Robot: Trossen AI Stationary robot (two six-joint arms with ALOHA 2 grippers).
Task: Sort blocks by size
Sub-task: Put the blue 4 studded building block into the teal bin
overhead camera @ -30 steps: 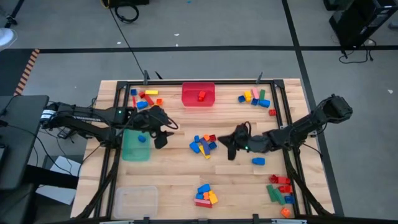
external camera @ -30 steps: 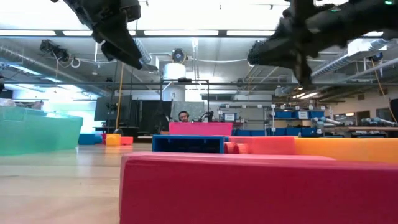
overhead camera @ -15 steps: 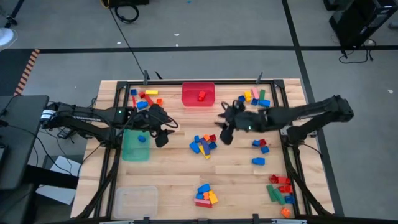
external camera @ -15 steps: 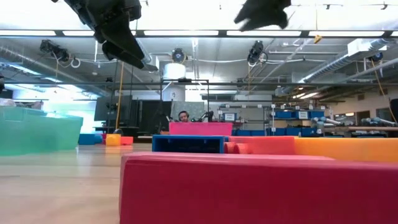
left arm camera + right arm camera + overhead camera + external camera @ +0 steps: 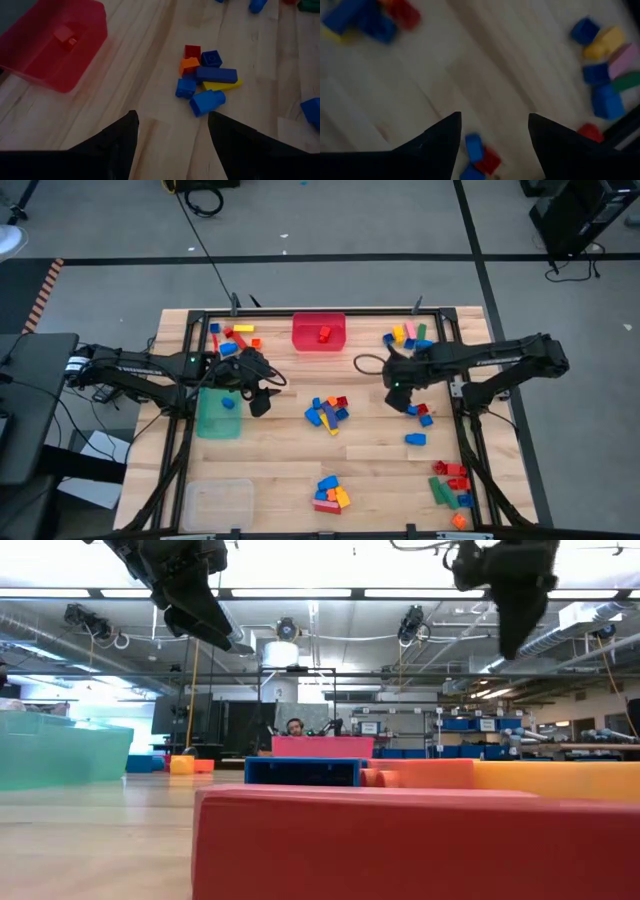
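The blocks lie in loose heaps on the wooden table: a middle heap [image 5: 327, 412], one at the far left [image 5: 232, 340], one at the far right [image 5: 408, 337], one at the near edge [image 5: 330, 493] and one at the near right [image 5: 450, 480]. My right gripper [image 5: 398, 392] hangs open above the table and points down. A small blue block [image 5: 474, 146] and a red one [image 5: 489, 161] lie under it, untouched. My left gripper [image 5: 260, 400] waits open beside the green bin [image 5: 215, 420], aimed at the middle heap [image 5: 207, 82].
A red bin [image 5: 319, 332] with one red block stands at the far edge. The green bin holds a blue block. A clear bin [image 5: 217, 502] sits at the near left. A single blue block [image 5: 415, 439] lies right of centre. A black frame borders the table.
My right gripper has left the middle heap and swung toward the far edge and then toward the right. It has tipped from nearly level to pointing steeply down. My left arm has kept still.
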